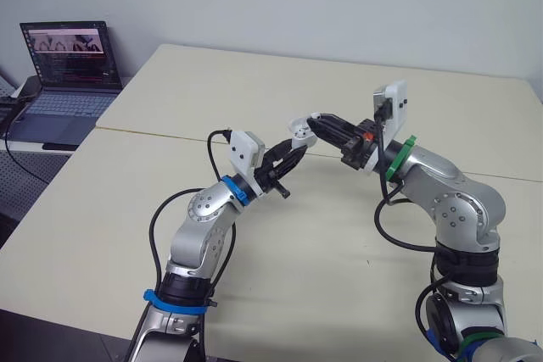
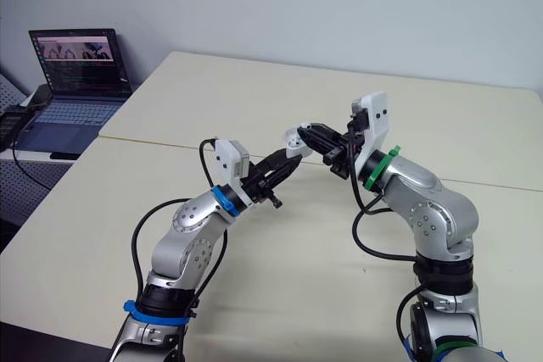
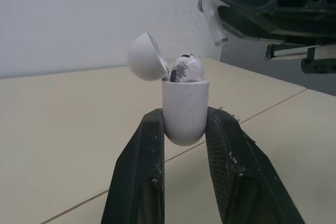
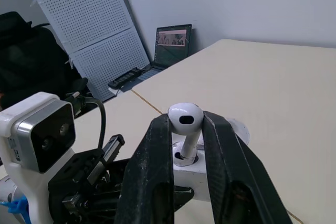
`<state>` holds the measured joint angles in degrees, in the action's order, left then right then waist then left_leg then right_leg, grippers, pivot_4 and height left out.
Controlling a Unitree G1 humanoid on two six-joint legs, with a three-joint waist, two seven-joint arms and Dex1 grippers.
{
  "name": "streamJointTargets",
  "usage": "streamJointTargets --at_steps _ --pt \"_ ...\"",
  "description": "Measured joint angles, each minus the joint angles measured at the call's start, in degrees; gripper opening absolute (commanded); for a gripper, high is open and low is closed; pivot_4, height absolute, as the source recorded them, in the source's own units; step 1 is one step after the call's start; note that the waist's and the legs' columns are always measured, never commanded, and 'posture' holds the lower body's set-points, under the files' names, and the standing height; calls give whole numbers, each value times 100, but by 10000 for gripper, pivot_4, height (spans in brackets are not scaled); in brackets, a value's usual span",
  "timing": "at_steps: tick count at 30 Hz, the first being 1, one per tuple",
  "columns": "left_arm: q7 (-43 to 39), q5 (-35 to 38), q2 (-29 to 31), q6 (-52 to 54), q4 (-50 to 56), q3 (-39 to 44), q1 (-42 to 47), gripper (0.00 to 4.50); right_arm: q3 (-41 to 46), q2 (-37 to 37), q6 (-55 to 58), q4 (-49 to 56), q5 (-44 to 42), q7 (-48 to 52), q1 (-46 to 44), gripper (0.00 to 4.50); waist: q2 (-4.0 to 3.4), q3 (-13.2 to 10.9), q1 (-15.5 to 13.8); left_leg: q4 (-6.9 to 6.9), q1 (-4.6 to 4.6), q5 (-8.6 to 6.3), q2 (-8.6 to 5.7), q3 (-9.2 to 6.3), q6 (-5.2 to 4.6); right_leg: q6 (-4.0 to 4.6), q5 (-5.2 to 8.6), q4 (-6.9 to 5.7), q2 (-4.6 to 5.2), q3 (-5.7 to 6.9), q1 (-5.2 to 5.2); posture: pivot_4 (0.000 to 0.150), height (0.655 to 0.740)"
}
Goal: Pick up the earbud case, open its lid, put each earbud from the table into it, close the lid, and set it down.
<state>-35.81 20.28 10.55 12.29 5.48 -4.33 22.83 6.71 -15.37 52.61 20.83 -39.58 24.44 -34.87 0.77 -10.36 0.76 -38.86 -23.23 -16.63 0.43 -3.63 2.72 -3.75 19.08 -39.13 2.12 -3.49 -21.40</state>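
The left claw [image 3: 185,124] was clamped on the lower body of the small white rounded plastic earbud case [image 3: 184,103], holding it upright in the air above the cream surface [image 1: 254,91]. Its domed lid [image 3: 146,57] was swung open to one side. A white earbud [image 4: 185,116] stood in the case, stem down in its socket and head above the rim. The right claw [image 4: 186,129] hung just beside the case, its fingers closed on a second earbud. From the left wrist they looked clear of the earbud in the case. An open laptop [image 1: 68,65] sat well off to the left.
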Motion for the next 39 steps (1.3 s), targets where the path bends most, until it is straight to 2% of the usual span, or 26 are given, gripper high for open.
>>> streamJointTargets --at_steps 23,29,34,39 --pt "-74 -8 -73 13 188 -121 3 7470 -418 -470 -677 -290 472 175 156 4066 0 0 102 -1 23 22 2 9 -32 0 0 -47 -6 -11 2 1500 7400" --pt "16 -13 -74 34 188 -133 2 7470 -467 -579 -817 -257 510 276 335 24583 1 0 102 -1 22 22 3 10 -32 0 0 -46 -6 -11 2 1500 7400" --pt "21 -5 -76 29 195 -120 3 7470 -363 -569 -686 -259 225 318 339 24583 1 0 102 -1 23 23 3 12 -32 0 0 -46 -6 -12 3 1500 7400" --pt "15 -4 -78 22 294 -146 -4 7470 313 -611 -377 -310 -512 298 193 24583 1 -1 98 -1 23 22 3 13 -32 0 0 -45 -5 -14 4 1500 7400"
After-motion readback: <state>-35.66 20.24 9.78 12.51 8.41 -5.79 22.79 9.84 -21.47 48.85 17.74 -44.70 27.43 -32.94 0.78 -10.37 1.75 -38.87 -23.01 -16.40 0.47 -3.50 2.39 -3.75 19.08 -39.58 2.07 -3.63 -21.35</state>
